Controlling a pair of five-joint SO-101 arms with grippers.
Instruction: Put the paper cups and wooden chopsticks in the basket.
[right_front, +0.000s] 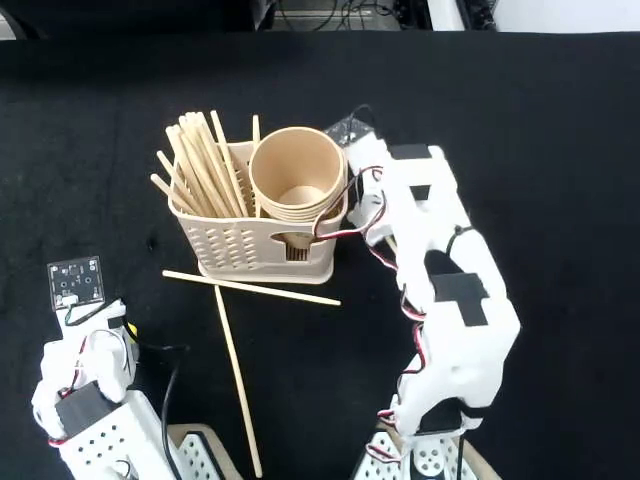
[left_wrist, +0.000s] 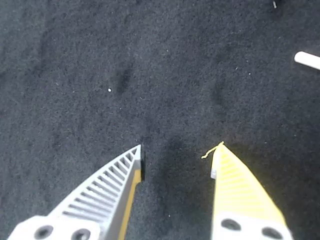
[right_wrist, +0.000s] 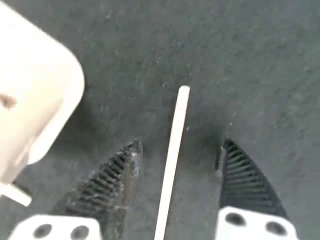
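Black bench (right_front: 520, 120) is seen under both arms. Right hand (right_wrist: 177, 147) is held low over bench, fingers spread apart, nothing clamped. Loose chopstick (right_wrist: 181, 105) is laid flat between its fingers, touched by neither. Basket (right_wrist: 35, 100) is seen just beside right hand. Paper cups (right_front: 297, 175) are stacked inside basket, bundle of chopsticks (right_front: 200, 165) stood next to them. Two more loose chopsticks are laid on bench between two arms. Left hand (left_wrist: 177, 155) is held over bench, fingers apart, nothing gripped, well apart from basket.

Black table (right_front: 560, 120) — basket (right_front: 250, 245), three loose chopsticks (right_front: 250, 288) lying on it.
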